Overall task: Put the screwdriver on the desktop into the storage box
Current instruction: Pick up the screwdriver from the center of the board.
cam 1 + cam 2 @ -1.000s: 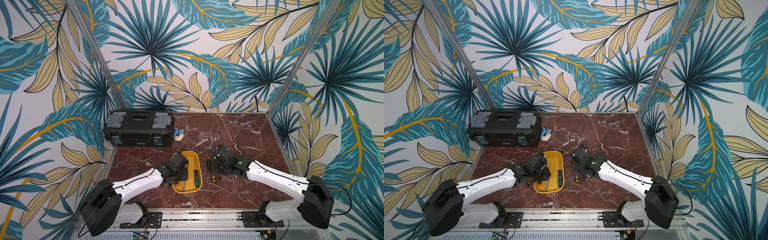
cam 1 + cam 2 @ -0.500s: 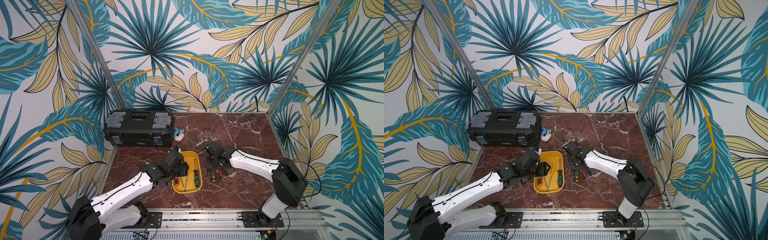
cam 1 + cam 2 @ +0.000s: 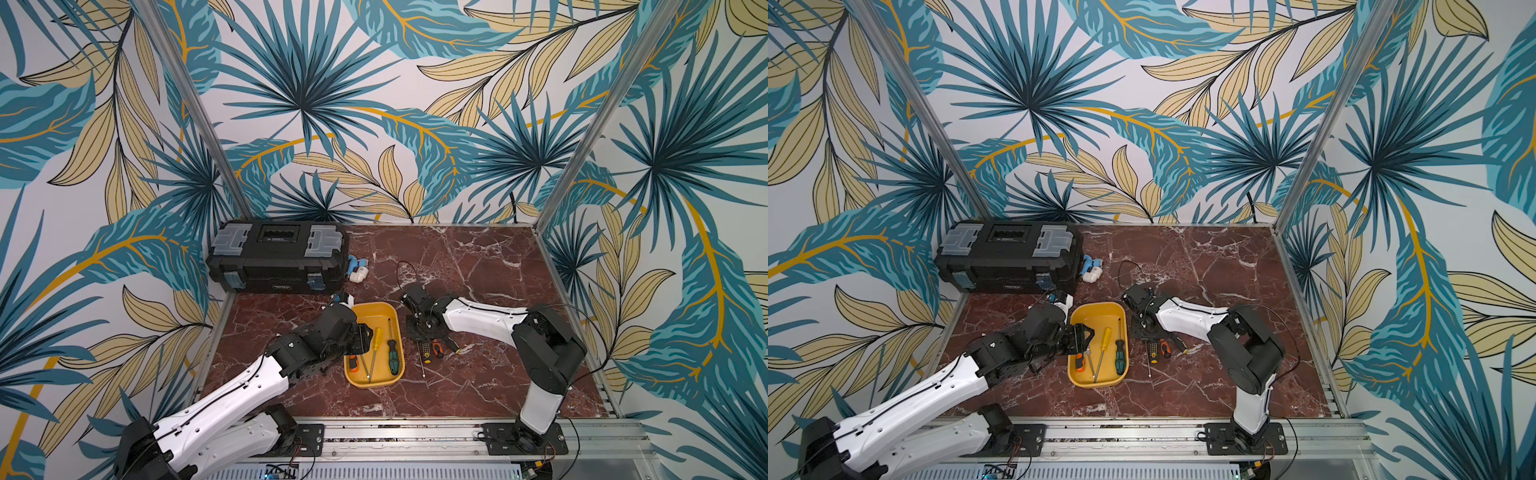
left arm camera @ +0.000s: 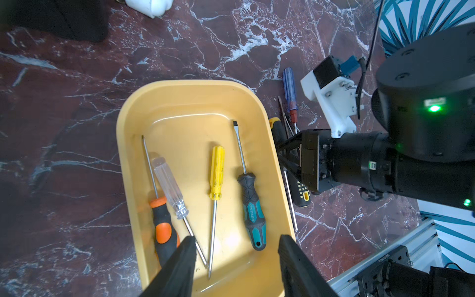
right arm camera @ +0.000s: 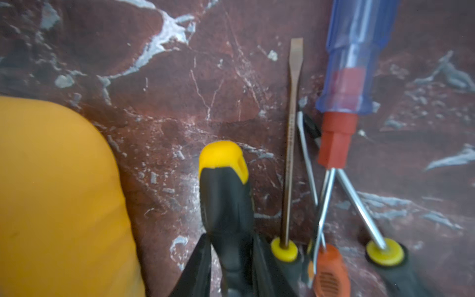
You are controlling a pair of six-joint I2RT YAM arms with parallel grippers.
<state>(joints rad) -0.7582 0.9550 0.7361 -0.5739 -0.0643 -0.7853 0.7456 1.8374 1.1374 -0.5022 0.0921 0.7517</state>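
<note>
On the desktop [image 3: 478, 270], just right of the storage box [image 3: 372, 318] [image 3: 1096, 316], lie several screwdrivers in a heap. My right gripper [image 5: 231, 246] [image 3: 417, 334] reaches down into the heap. Its jaws are shut on the black handle of a yellow-capped screwdriver [image 5: 223, 185] [image 4: 274, 123], which still lies on the marble. Beside it lie a blue-handled one [image 5: 354, 64] and an orange-and-black one [image 5: 331, 272]. My left gripper [image 4: 235, 241] [image 3: 1079, 336] hangs open and empty over the box's left side. The box holds several screwdrivers, among them teal [image 4: 252, 205] and yellow [image 4: 217, 169].
A black toolbox [image 3: 278, 257] stands at the back left, with small white-and-blue parts [image 3: 357, 270] beside it. Patterned walls on metal posts close three sides. The arms' base rail [image 3: 415, 436] runs along the front edge.
My right arm has folded its elbow up and its jaws have narrowed onto the black-and-yellow handle. My left gripper's jaws have widened a little over the box.
</note>
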